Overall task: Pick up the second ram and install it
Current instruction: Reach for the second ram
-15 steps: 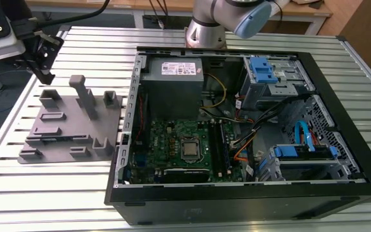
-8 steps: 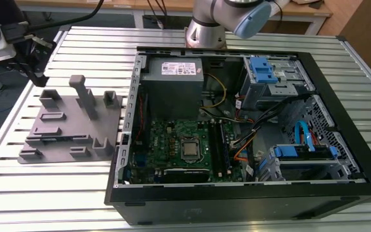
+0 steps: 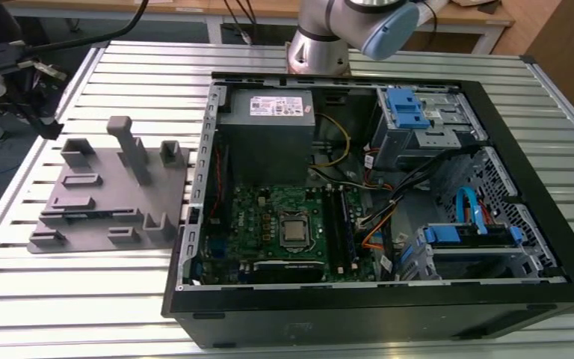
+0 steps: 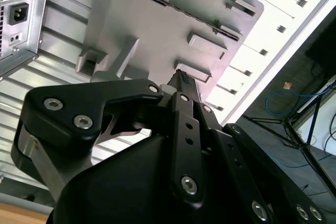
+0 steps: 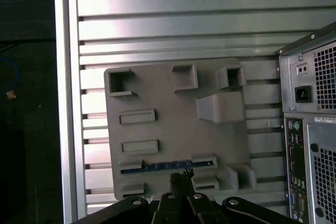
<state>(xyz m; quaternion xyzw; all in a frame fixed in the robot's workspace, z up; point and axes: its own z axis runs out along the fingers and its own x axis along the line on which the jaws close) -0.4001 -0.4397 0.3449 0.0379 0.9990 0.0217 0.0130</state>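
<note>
First wrist view: fingers (image 5: 181, 177) pressed together near the second ram (image 5: 163, 167) in the grey fixture (image 5: 157, 87); exterior view adds the open computer (image 3: 367, 323).

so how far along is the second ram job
Nothing looks done yet: the second ram still lies in its slot on the grey fixture. Now: the gripper hangs just by it in the first wrist view. Left: lifting it out and seating it on the motherboard inside the case.

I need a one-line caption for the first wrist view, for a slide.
The hand hovers near a memory stick held in the grey holder plate, beside the computer case.
</note>
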